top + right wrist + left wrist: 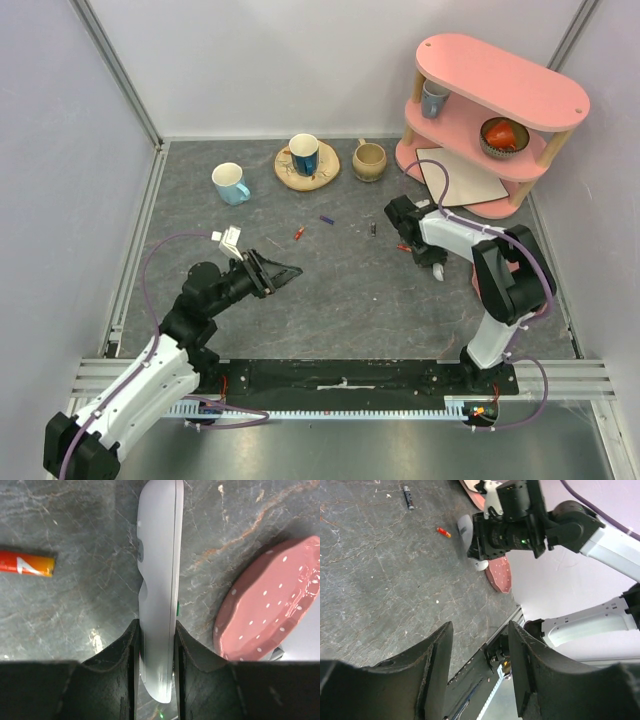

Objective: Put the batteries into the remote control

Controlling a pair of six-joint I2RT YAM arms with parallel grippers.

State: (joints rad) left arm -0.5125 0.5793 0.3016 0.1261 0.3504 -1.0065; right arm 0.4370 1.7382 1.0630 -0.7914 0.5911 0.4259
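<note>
The remote control (157, 580) is a slim, smooth white plastic bar with a rounded lower end. It is turned onto its long edge over the table (330, 310), a dark grey mat veined like stone. In the right wrist view it runs up the middle of the frame. The matte black fingers of the right gripper (156, 630) pinch its lower part, pressing flat on both faces. The frame cuts off its top, and whether it touches the mat cannot be told. A small green spot shows on its right side; no buttons can be made out.

To its left lies a glossy red-to-orange battery (27, 564), its left end cut off. To the right, a salmon-pink dish (270, 600) with white dots and a faceted rim is partly out of frame.

In the overhead view the right wrist hides most of the remote. Left of centre there, the left gripper (275, 272) hovers over the mat, its scuffed black fingers (437, 665) partly apart with nothing between them. A blue-purple battery (326, 219) and a dark grey battery (373, 229) lie as tiny cylinders in the upper middle.
</note>
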